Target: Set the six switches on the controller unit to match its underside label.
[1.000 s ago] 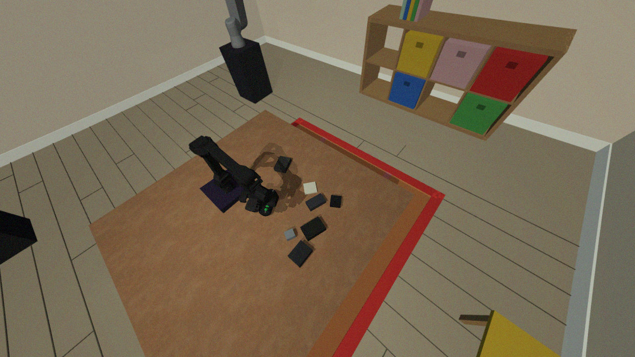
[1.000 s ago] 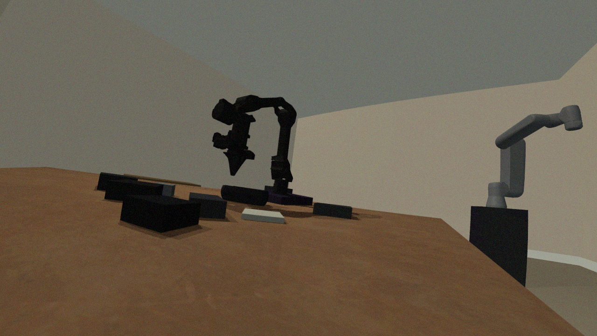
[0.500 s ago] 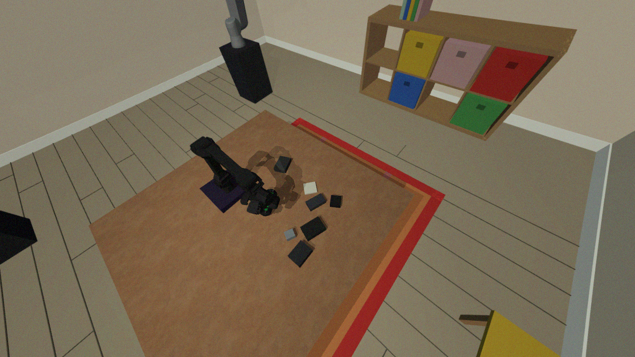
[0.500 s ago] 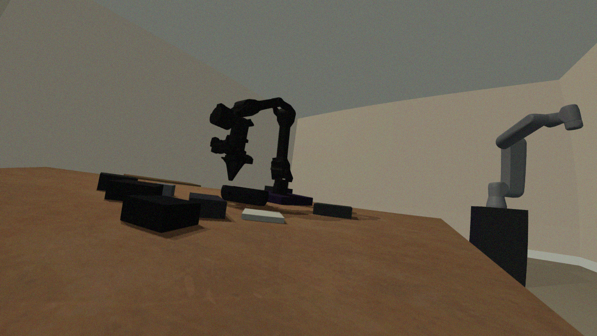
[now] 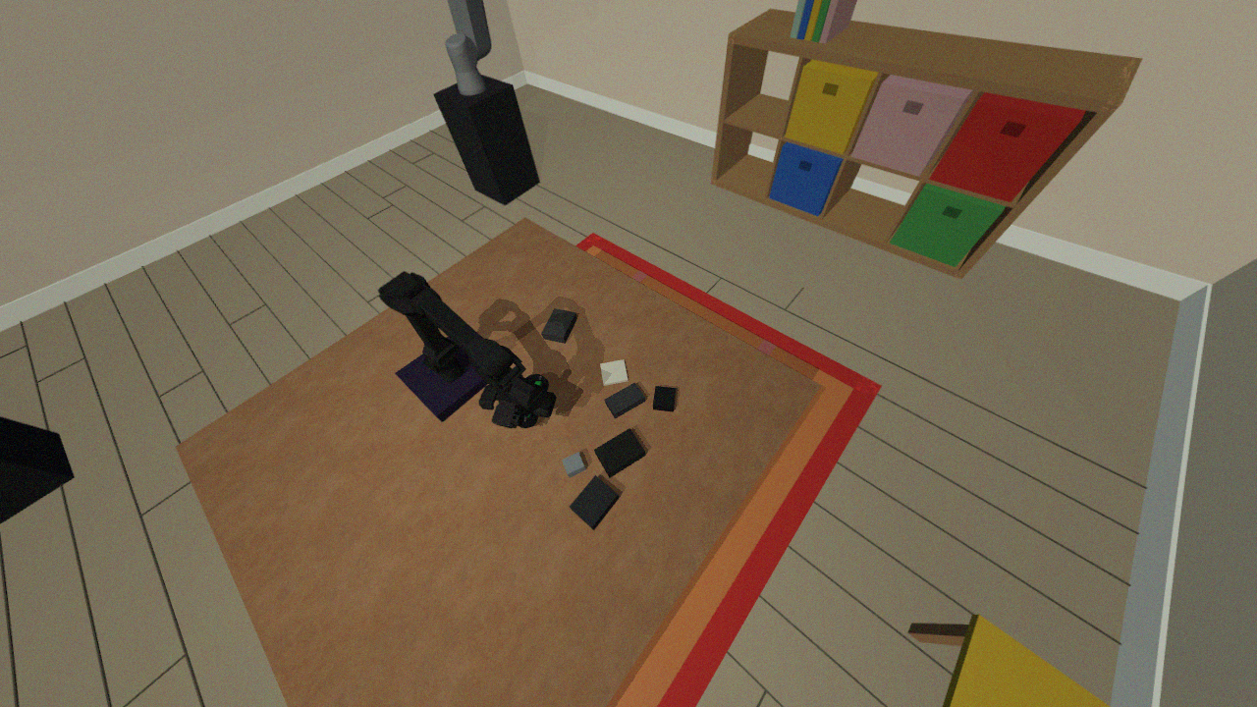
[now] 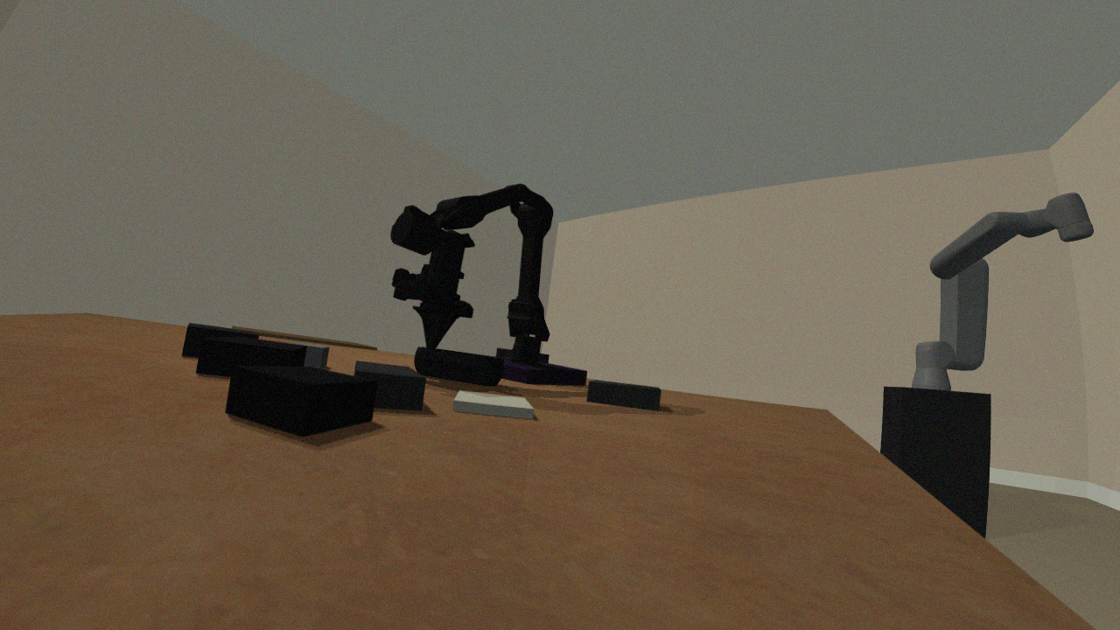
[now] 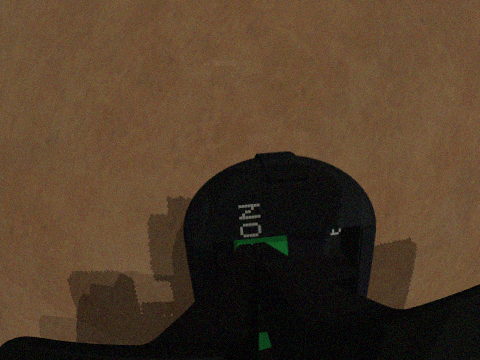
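The dark controller unit [image 6: 458, 367] [image 7: 300, 197] sits on its base on the bench, its switches up. In the wrist view its rounded end shows the printed word ON and a green switch end [image 7: 278, 244] beside it, partly covered by my fingers. Another bit of green [image 7: 264, 341] shows lower down. The other switches and most numbers are hidden or too dark to read, and the underside label is out of sight. My gripper [image 6: 430, 346] [image 7: 252, 256] is shut and empty, pointing down with its tips at the unit's top, over the end switch; exact contact is unclear.
A white plate [image 5: 613, 372] [image 6: 493, 404], a dark grey block [image 5: 625, 400], a small black block [image 5: 664, 398], a black box [image 5: 620, 452], a light grey cube [image 5: 573, 462] and a dark box [image 5: 594, 502] lie beyond the unit. Another dark block [image 5: 560, 325] [image 6: 623, 395] lies apart.
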